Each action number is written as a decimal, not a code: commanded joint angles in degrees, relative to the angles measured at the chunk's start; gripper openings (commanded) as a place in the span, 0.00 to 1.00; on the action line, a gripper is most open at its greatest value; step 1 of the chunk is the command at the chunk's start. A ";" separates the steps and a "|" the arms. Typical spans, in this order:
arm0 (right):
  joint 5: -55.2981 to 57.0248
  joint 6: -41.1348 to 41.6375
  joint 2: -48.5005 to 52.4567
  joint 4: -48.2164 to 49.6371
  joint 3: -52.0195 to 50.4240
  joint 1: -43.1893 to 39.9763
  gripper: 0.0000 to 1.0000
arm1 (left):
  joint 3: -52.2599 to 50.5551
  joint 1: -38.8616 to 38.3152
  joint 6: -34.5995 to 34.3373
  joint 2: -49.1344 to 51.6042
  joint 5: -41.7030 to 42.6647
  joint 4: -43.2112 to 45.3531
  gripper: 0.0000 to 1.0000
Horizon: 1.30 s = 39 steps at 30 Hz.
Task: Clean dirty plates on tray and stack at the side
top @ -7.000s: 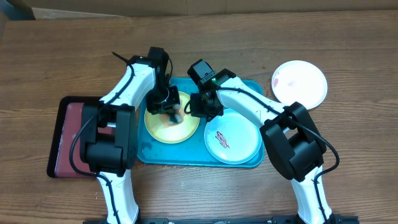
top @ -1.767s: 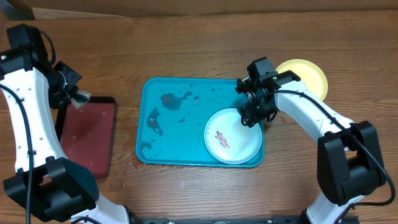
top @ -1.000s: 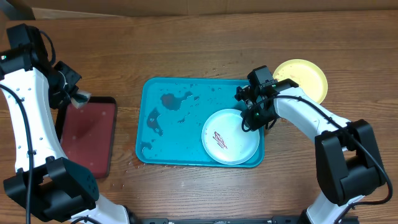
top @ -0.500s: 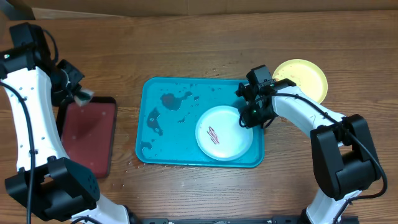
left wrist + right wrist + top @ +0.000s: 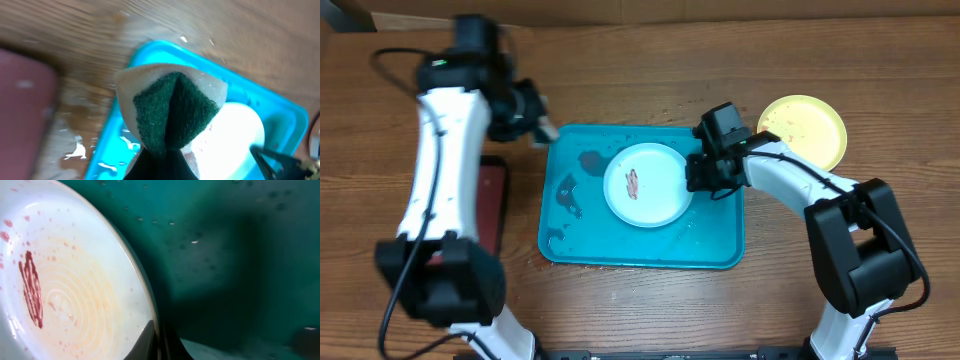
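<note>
Two plates in view. White plate (image 5: 648,185) – lies on the turquoise tray (image 5: 710,245), in its middle toward the far rim, clear of the rim on every side; one reddish-brown smear (image 5: 633,183) left of its centre. The tray floor is bare to the left of the plate, in front of it and in the right near corner, with wet patches (image 5: 567,197) on the left part. Right gripper (image 5: 698,178) – at the plate's right edge, clenched on the rim; the wrist view shows the rim running down between the two fingers. Yellow-green plate (image 5: 805,130) – on the wooden table (image 5: 650,60), off the tray's far right corner, apart from the tray. Left gripper (image 5: 533,127) – above the table just outside the tray's far left corner, well apart from the white plate, closed on a folded green sponge (image 5: 172,107) with pale backing. Dark red tray (image 5: 492,205) – left of the turquoise tray, partly hidden under the left arm.
</note>
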 commanded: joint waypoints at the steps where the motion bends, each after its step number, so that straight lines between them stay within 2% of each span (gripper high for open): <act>1: 1.38 12.24 0.68 2.08 -0.28 2.03 0.04 | 0.07 -4.85 0.07 5.35 1.51 0.96 0.04; 4: 2.38 14.16 0.68 3.39 -0.28 2.80 0.04 | 0.07 -8.83 0.39 9.60 2.45 2.36 0.04; 9: 2.40 14.19 0.68 3.67 -0.28 2.91 0.04 | 0.07 -13.86 4.63 14.82 8.96 5.53 0.04; 19: 2.38 15.23 0.68 3.96 -0.28 3.02 0.04 | 0.07 -21.57 3.41 19.52 9.07 7.78 0.04; 25: 2.91 15.19 0.68 3.52 -0.28 3.02 0.04 | 0.07 -22.75 1.16 23.41 7.54 8.22 0.04; 30: 7.54 13.03 0.68 3.56 -0.28 3.02 0.04 | 0.07 -22.71 1.11 25.57 -4.52 6.27 0.04; 33: 12.68 10.67 0.68 2.49 -0.28 3.02 0.04 | 0.07 -22.71 0.79 25.62 -17.35 5.64 0.04; 39: 15.98 10.60 0.68 -0.81 0.42 3.02 0.04 | 0.07 -22.60 -6.27 25.59 -36.48 1.68 0.04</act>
